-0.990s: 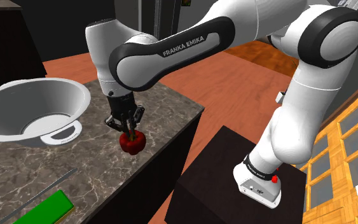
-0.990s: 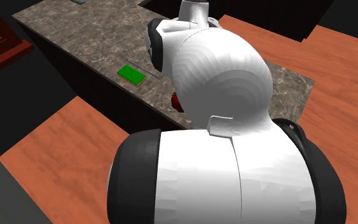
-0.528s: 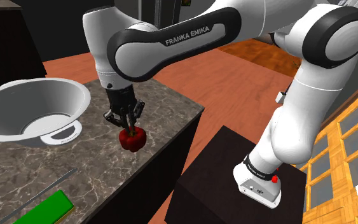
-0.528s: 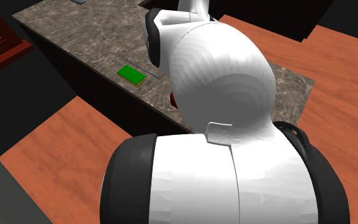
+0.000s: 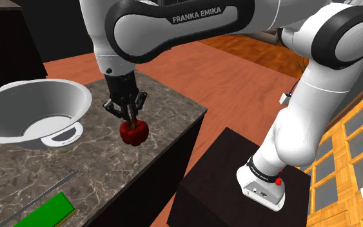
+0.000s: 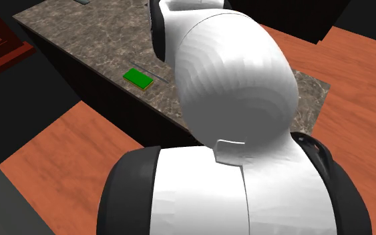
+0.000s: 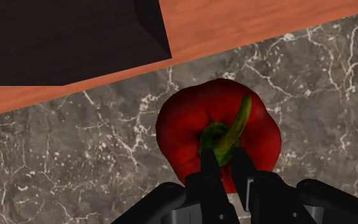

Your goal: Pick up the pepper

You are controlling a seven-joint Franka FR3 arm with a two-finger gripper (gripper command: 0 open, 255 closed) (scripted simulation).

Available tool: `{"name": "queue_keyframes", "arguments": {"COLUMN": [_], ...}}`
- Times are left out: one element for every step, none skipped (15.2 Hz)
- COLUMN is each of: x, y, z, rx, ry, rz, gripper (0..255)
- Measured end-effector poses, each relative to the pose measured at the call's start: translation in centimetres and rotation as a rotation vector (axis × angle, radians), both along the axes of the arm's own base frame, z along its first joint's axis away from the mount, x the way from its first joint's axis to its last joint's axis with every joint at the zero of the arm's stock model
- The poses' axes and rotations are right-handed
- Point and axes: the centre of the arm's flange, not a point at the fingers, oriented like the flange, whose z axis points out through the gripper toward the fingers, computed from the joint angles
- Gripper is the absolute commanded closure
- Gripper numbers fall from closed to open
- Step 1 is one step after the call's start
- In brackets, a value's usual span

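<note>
I see gripper pinched narrow on curved green stem of pepper | glossy red, lobed, left of centre in shoulder view, over veined brown marble counter | round grey bowl at left

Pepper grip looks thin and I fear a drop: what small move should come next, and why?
Probably a slow, straight lift. The gripper is shut on just the green stem of the red pepper, which sits low over the marble counter, clearance unclear. A vertical rise would limit swinging on that thin hold.
</note>
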Motion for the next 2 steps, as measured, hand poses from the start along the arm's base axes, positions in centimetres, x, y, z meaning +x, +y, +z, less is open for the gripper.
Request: {"name": "queue_keyframes", "arguments": {"x": [0.0, -0.07], "y": [0.04, 0.05], "z": [0.49, 0.8], "rx": [0.0, 0.0], "ry": [0.0, 0.0], "rz": [0.0, 0.0], "gripper": [255, 255]}}
